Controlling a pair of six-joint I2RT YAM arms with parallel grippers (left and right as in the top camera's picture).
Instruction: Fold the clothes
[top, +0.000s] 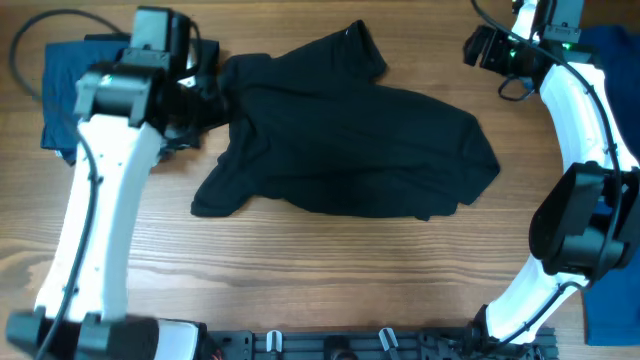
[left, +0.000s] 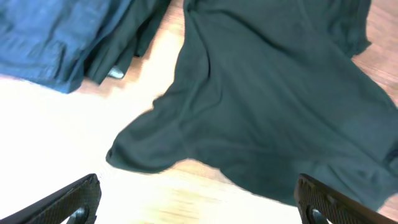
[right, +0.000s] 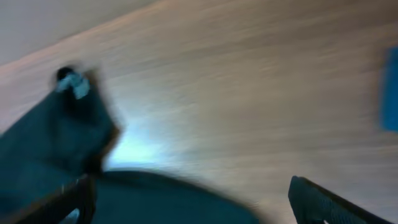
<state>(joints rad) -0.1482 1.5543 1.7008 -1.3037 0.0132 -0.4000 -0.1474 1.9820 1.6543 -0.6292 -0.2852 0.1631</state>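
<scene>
The black shirt (top: 350, 140) lies rumpled and unfolded across the middle of the counter (top: 300, 270), with one end reaching toward the far edge. The left hand (left: 199, 202) hovers over the shirt's left side, its fingers spread wide and nothing between them. Just beyond it, a navy garment (top: 65, 90) sits piled in the far left corner. At the far right, the right hand (right: 186, 199) is spread wide too, empty, above bare wood beside the shirt's edge. A bright blue garment (top: 612, 45) lies at the right edge.
</scene>
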